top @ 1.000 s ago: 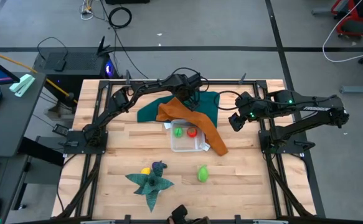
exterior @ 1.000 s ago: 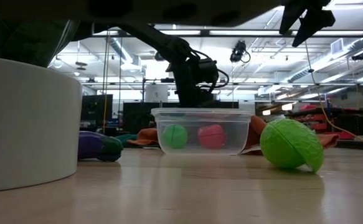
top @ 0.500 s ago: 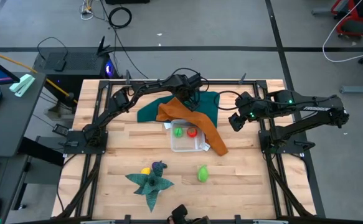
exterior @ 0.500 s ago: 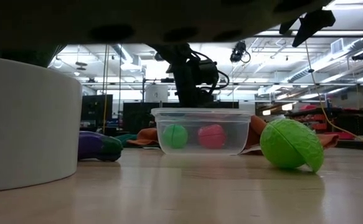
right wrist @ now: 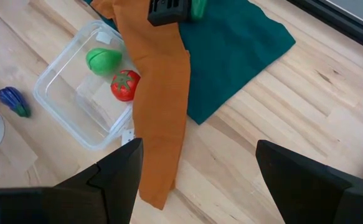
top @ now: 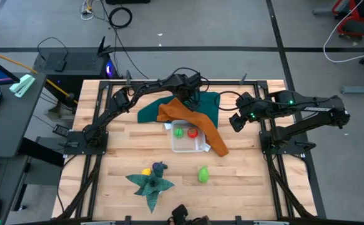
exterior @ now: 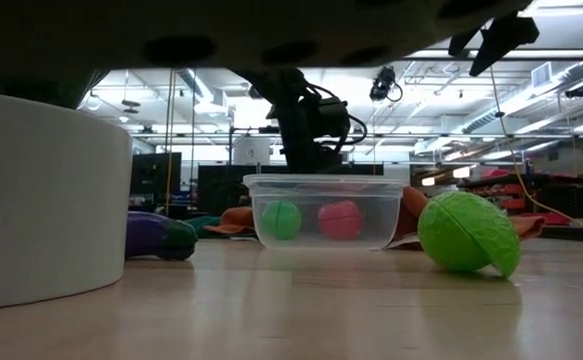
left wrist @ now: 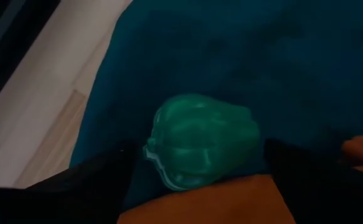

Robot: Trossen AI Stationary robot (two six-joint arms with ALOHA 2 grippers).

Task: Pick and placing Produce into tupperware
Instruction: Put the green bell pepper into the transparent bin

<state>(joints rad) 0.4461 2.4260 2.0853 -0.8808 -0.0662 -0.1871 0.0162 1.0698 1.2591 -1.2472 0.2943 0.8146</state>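
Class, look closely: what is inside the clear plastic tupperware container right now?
Inside the clear rectangular plastic tupperware lie a small green toy fruit and a red toy tomato, side by side. The long orange cloth drapes beside one edge, so anything tucked beneath it cannot be seen.

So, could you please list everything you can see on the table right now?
Clear rectangular plastic tupperware: one, table centre.
Light green toy: one, inside the tupperware.
Red toy tomato: one, inside the tupperware.
Light green leafy toy: one, bare wood near the front edge.
Yellow toy and purple toy: one each, beside the potted plant.
Green toy pepper: one, on the teal cloth.
Teal cloth: one, at the back.
Orange cloth: one, across the teal cloth.
Dark green potted plant: one, front left.
Left pincer: open around the pepper.
Right pincer: open, raised at right.
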